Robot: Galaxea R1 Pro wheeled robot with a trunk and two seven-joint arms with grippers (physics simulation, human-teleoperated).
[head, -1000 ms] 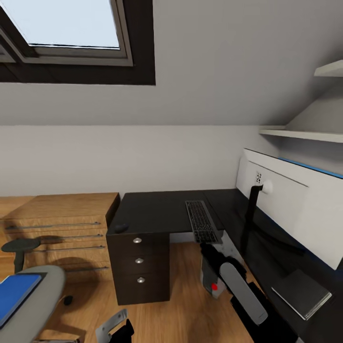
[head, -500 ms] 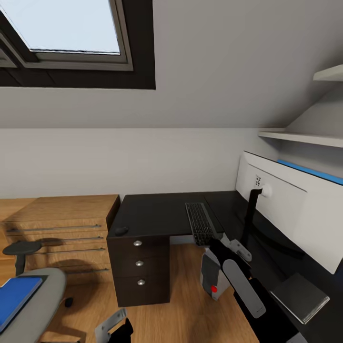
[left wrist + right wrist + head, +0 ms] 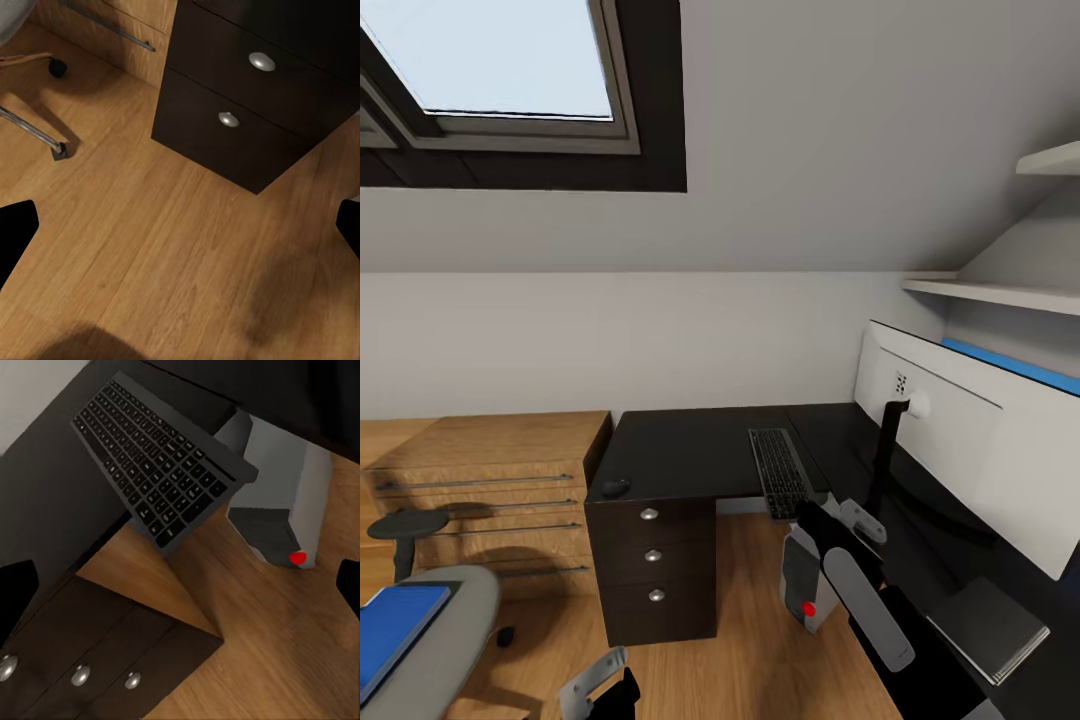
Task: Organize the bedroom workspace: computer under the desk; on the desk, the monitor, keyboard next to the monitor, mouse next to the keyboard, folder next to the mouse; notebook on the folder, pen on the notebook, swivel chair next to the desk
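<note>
The head view has tilted slightly; objects are unmoved. Right gripper (image 3: pixel 180 577) hangs open and empty above the slim dark-keyed keyboard (image 3: pixel 780 470), which overhangs the glossy black desk (image 3: pixel 680 450) edge. Bright-blue folder (image 3: pixel 395 625) at 8 o'clock awaits transfer.

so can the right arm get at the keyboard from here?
Probably yes. The right gripper is open, with the keyboard overhanging the desk edge and nothing between them.

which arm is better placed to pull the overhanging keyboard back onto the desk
Right, probably. The right gripper hangs open just off the keyboard, whose end juts past the desk edge; the left gripper faces floor by the drawer unit.
</note>
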